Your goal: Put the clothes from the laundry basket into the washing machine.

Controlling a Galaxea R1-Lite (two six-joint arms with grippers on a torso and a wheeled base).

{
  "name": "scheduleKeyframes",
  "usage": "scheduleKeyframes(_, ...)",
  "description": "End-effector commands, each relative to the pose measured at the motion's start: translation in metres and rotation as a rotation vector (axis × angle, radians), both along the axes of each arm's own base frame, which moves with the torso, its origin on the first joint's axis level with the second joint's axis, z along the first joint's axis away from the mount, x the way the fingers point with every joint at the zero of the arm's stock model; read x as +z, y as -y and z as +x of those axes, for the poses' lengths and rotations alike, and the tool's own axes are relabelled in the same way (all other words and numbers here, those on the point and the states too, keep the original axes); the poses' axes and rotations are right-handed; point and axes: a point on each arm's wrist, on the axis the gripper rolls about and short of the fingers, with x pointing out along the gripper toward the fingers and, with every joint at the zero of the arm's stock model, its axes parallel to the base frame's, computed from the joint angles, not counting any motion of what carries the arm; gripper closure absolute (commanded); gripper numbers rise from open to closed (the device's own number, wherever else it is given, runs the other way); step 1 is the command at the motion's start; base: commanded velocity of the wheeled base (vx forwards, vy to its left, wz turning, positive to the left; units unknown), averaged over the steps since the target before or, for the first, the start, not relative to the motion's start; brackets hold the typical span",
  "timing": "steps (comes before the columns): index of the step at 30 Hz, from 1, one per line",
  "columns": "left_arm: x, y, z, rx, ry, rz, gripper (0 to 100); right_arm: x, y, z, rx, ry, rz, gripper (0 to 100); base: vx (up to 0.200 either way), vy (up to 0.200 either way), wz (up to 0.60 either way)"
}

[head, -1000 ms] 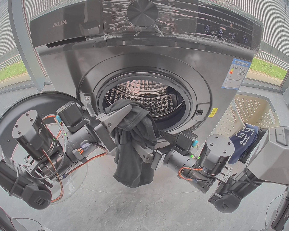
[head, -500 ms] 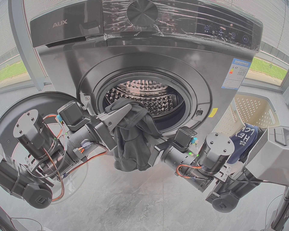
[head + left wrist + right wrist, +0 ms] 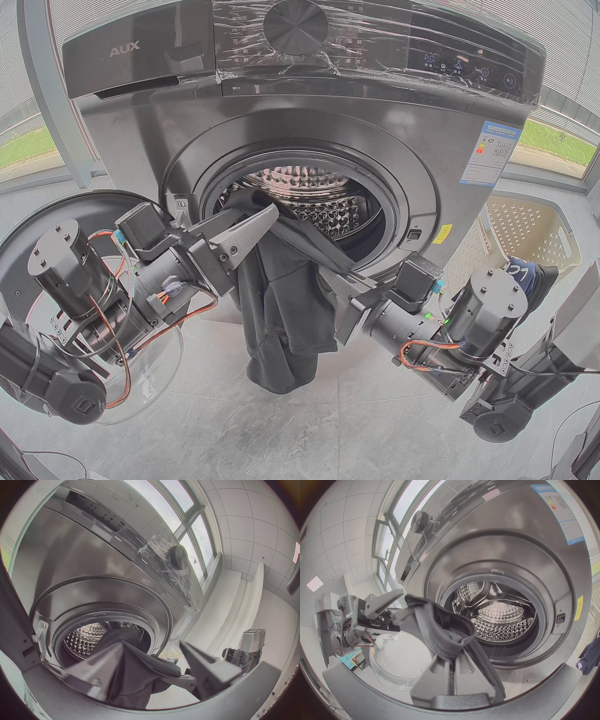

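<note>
Between the pressed-together fingers of the right claw (image 3: 453,664) sat a fold of the dark grey garment (image 3: 281,312), pinched tight. From that grip the cloth ran up and forward to the mouth of the drum (image 3: 300,187), just beyond the claw tips. The left claw (image 3: 150,644) was spread wide with no pinch. The cloth was only draped over one finger (image 3: 90,670) like a hook, and the other finger was bare.

Likely reason: the left claw had just opened to let go of the garment, leaving it to the right claw.

Most of the garment hung below both claws, outside the washing machine (image 3: 375,119). Its hem was low over the floor (image 3: 250,437); could not tell if it touched. The door (image 3: 75,219) stood swung open behind the left claw, so the opening was free.

Well off to the right claw's outer side, past its arm, the laundry basket (image 3: 531,231) stood beside the machine with a navy garment (image 3: 522,274) at its rim, probably the next item. The step in hand looked like passing the cloth from the left claw to the right. The hanging tail could snag on the lip.
</note>
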Motion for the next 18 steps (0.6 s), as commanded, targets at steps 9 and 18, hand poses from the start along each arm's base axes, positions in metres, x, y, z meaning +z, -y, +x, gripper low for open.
scheduleKeyframes(9,-0.002,-0.007,0.008,0.034,-0.022,0.005,0,0.026,0.019,-0.012,-0.014,0.045,0.031,100,0.000,0.000,0.00)
scheduleKeyframes(18,-0.019,-0.006,0.009,0.033,-0.078,0.041,0,0.034,0.021,-0.017,-0.009,0.065,0.050,100,0.000,0.000,0.00)
